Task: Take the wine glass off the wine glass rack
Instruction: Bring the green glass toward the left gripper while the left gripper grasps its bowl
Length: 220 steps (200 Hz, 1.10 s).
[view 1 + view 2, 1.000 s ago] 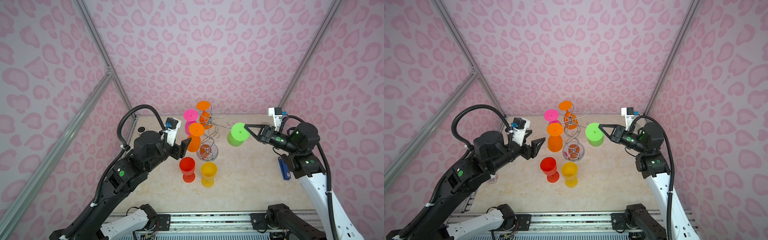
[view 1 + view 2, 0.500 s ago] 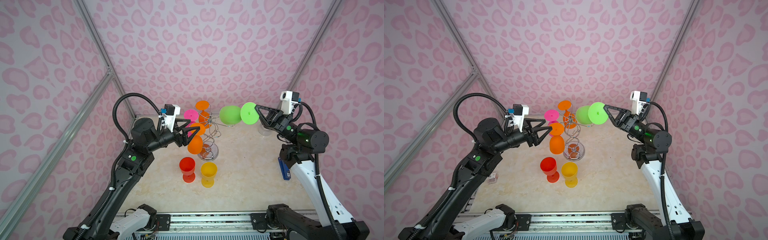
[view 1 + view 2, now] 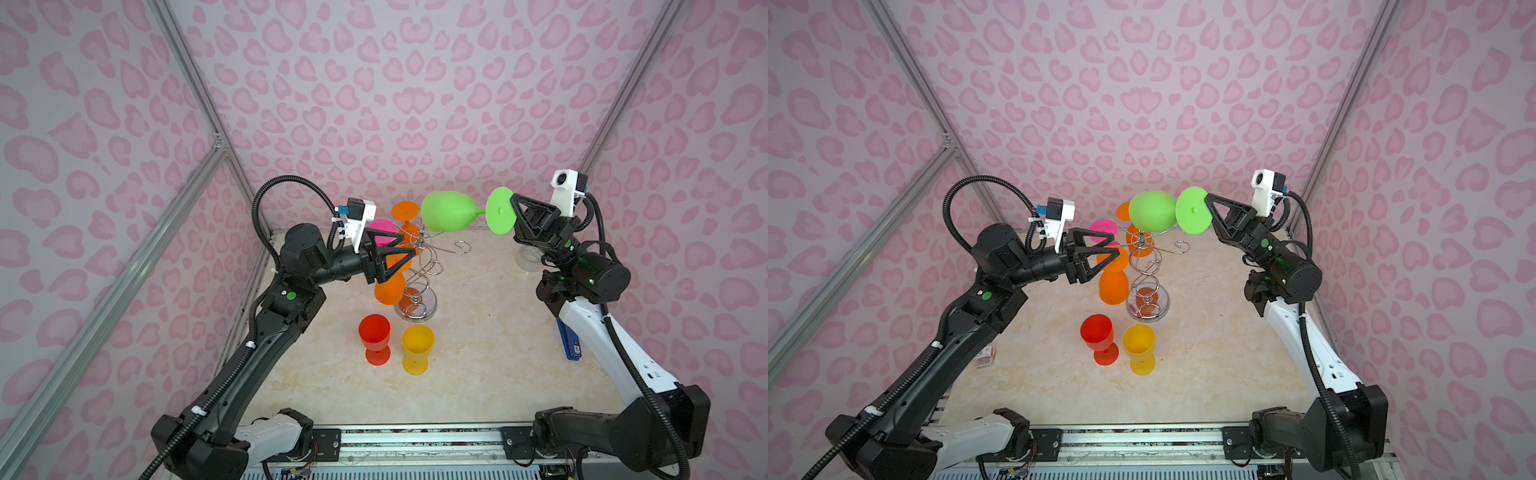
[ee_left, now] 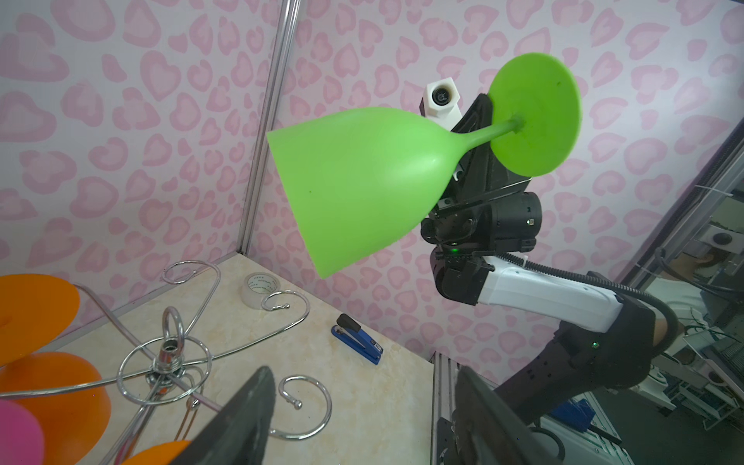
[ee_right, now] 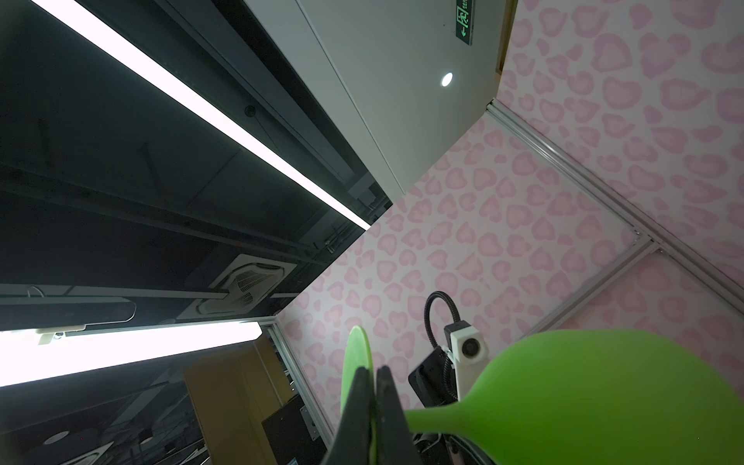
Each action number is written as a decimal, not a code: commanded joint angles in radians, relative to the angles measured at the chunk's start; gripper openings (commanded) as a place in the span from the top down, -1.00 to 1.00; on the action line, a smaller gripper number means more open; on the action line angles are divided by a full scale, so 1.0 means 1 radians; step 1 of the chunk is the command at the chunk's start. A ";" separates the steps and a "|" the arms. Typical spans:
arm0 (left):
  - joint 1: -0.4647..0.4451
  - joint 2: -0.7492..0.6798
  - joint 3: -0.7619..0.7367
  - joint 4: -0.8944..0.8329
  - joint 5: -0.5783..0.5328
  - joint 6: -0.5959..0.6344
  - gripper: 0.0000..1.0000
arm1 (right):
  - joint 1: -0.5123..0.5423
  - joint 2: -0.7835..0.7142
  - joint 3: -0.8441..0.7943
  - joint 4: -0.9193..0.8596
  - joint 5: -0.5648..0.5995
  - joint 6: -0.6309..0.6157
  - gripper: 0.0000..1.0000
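A green wine glass (image 3: pixel 449 210) hangs on its side in the air, above and right of the chrome wine glass rack (image 3: pixel 419 266), clear of its hooks. My right gripper (image 3: pixel 514 208) is shut on the rim of the glass's round foot (image 5: pixel 356 362); the bowl (image 4: pixel 362 177) points toward the rack. My left gripper (image 3: pixel 409 245) stands open at the height of the rack's top (image 4: pixel 169 354), with nothing between its fingers. Orange glasses (image 3: pixel 390 286) and a pink one (image 3: pixel 382 228) hang upside down on the rack.
A red glass (image 3: pixel 375 336) and a yellow glass (image 3: pixel 417 347) stand upright in front of the rack's base. A blue stapler (image 3: pixel 568 343) and a roll of tape (image 3: pixel 528 257) lie near the right wall. Patterned walls enclose three sides.
My right gripper has lifted the green glass up from beside the rack and swung it onto its side. My left arm has risen, bringing its open gripper to the rack's top.
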 commanded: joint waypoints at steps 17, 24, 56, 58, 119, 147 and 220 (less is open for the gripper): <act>0.001 0.034 0.025 0.156 0.050 -0.040 -0.45 | 0.030 0.035 0.020 0.125 0.036 0.064 1.00; 0.001 0.038 0.025 0.178 0.057 -0.049 -0.45 | 0.033 0.043 0.019 0.143 0.043 0.077 1.00; 0.000 0.054 0.022 0.268 0.092 -0.099 -0.45 | 0.050 0.071 0.004 0.174 0.062 0.102 1.00; 0.001 0.054 0.022 0.271 0.094 -0.103 -0.45 | 0.052 0.073 0.002 0.174 0.062 0.102 1.00; -0.008 0.091 0.022 0.362 0.115 -0.167 -0.44 | 0.105 0.119 0.020 0.176 0.072 0.102 1.00; -0.014 0.095 0.013 0.399 0.119 -0.189 -0.33 | 0.109 0.139 0.019 0.176 0.084 0.108 1.00; -0.018 0.048 -0.020 0.414 0.102 -0.200 0.40 | 0.098 0.191 0.012 0.174 0.138 0.177 1.00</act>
